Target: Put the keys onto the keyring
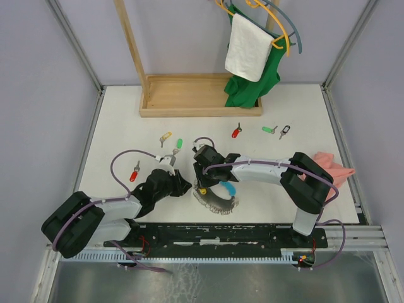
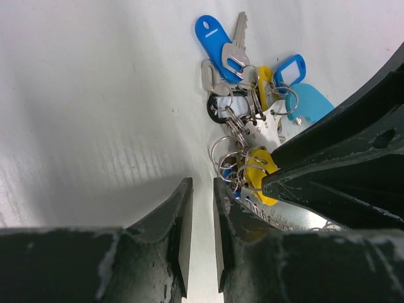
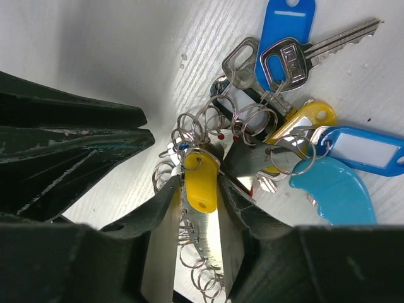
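- The keyring (image 1: 216,198) lies on the table (image 2: 95,95) with its bunch of tagged keys spread just ahead of both tools, which meet over it from opposite sides.
- The right tool (image 3: 201,190) has its jaws on either side of a yellow tag (image 3: 202,188) in the bunch, close against it. I cannot tell whether it is clamped or only bracketed.
- The left tool (image 2: 202,186) grasps nothing: its jaws stand a narrow slit apart over bare table, with the bunch ahead and to its right.
- Several loose keys (image 1: 134,172) lie apart on the table — one red-tagged beside the left arm, the others well beyond both tools.
- Step in hand, as I judge it: getting hold of the ring and steadying it, before any loose key is threaded on.
- The next move calls for a firm pinch by the right tool on the tag or ring — enough to lift or turn the coil so that an end is exposed. The left tool is then free to fetch a loose key.
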### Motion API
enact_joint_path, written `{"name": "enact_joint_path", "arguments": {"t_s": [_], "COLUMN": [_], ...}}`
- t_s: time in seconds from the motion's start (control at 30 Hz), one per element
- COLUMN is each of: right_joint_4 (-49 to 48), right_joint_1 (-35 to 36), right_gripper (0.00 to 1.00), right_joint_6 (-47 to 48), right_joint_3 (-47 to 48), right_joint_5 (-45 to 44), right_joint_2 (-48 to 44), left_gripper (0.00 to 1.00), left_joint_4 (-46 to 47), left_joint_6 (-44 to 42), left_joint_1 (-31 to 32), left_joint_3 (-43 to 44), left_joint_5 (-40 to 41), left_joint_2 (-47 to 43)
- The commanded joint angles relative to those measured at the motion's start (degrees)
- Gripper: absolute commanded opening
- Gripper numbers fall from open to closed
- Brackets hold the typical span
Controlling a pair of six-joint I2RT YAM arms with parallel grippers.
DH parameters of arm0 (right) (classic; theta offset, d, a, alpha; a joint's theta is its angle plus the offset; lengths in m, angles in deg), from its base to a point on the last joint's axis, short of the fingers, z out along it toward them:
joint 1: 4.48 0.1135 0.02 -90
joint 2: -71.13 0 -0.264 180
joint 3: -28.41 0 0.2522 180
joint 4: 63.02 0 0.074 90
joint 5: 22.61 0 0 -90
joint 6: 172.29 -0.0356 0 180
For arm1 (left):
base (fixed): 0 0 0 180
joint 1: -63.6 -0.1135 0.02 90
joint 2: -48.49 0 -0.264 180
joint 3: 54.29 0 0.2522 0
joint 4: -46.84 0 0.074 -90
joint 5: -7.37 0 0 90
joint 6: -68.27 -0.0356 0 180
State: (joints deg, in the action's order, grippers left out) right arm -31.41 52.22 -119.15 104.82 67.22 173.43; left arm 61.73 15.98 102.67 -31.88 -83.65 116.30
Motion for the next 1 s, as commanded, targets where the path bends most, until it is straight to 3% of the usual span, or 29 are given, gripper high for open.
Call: {"name": "enact_joint_path", "arguments": {"t_s": [0.0, 0.23, 0.63, 0.97], "right_joint_4": [-1.98, -4.21, -7.22, -6.25], "right_joint_1": [0.57, 0.54, 0.68, 0.68], "right_gripper": [0.34, 0.34, 0.21, 0.33], "right_joint_6": [-0.77, -2.03, -2.76, -2.71], "right_joint_3": [0.91, 0.28, -0.62, -0.06], "right_joint_5": [0.03, 0.78, 4.21, 3.6], "right_joint_2": [0.39, 0.29, -2.52, -3.45], "left_gripper": [0.24, 0.16, 0.13, 0.12], "left_joint_4": [6.82, 12.63, 13.72, 13.72], "left_joint_6": [3.84, 6.18, 6.76, 6.98], "left_joint_1": [-0.22, -0.23, -0.22, -0.2], "left_joint_3": [-0.76, -1.13, -1.36, -1.39], "left_joint_5": [-2.85, -6.38, -6.75, -6.46], "left_joint_2": [2.43, 7.87, 8.04, 7.71]}}
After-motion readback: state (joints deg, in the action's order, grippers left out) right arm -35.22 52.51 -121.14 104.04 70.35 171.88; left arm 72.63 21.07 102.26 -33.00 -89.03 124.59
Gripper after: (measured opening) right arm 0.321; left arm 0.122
